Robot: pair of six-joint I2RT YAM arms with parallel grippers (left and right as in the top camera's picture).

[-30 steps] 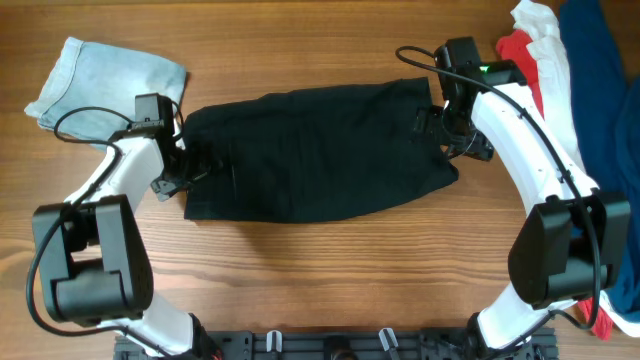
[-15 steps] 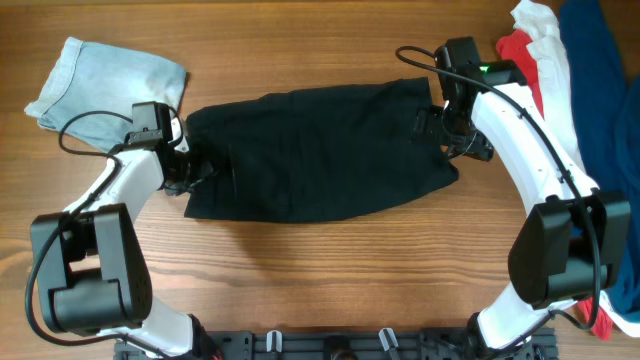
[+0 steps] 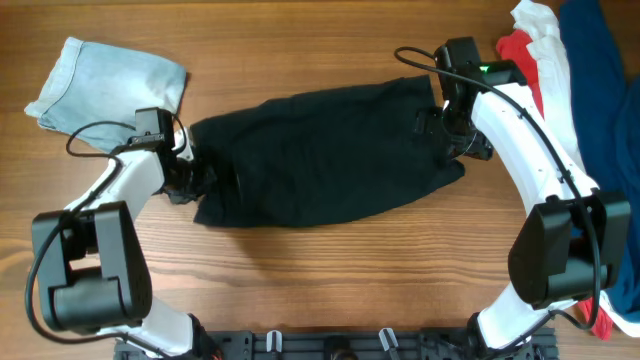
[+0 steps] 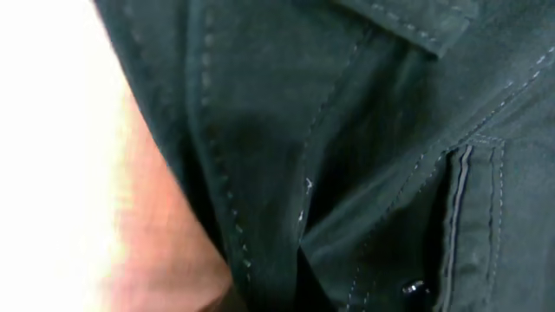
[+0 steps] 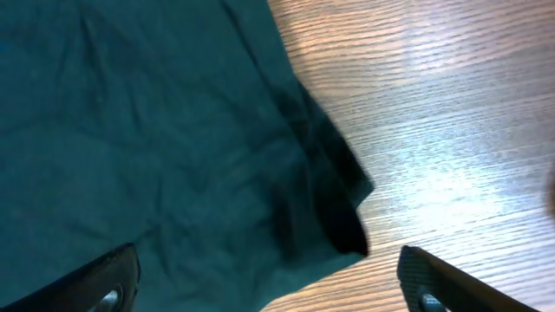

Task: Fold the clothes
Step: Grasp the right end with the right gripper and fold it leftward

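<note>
The clothes (image 3: 320, 155), black shorts, lie spread flat across the middle of the wooden table. My left gripper (image 3: 185, 180) sits at their left edge, shut on a bunched bit of the black fabric. The left wrist view is filled by the clothes (image 4: 347, 130), with stitched seams and a small shiny stud (image 4: 416, 289); the fingers themselves are hidden. My right gripper (image 3: 452, 135) hovers over the right edge, open. In the right wrist view its fingertips (image 5: 113, 277) straddle a corner of the clothes (image 5: 130, 130) and bare wood, holding nothing.
Light-blue denim shorts (image 3: 100, 80) lie crumpled at the back left, just behind the left arm. A pile of red, white and dark blue garments (image 3: 585, 80) fills the right edge, behind the right arm. Bare table (image 3: 320, 280) runs along the front.
My left gripper has closed on the left edge of the clothes, and that edge has bunched and shifted slightly right. The right arm has hardly moved.
</note>
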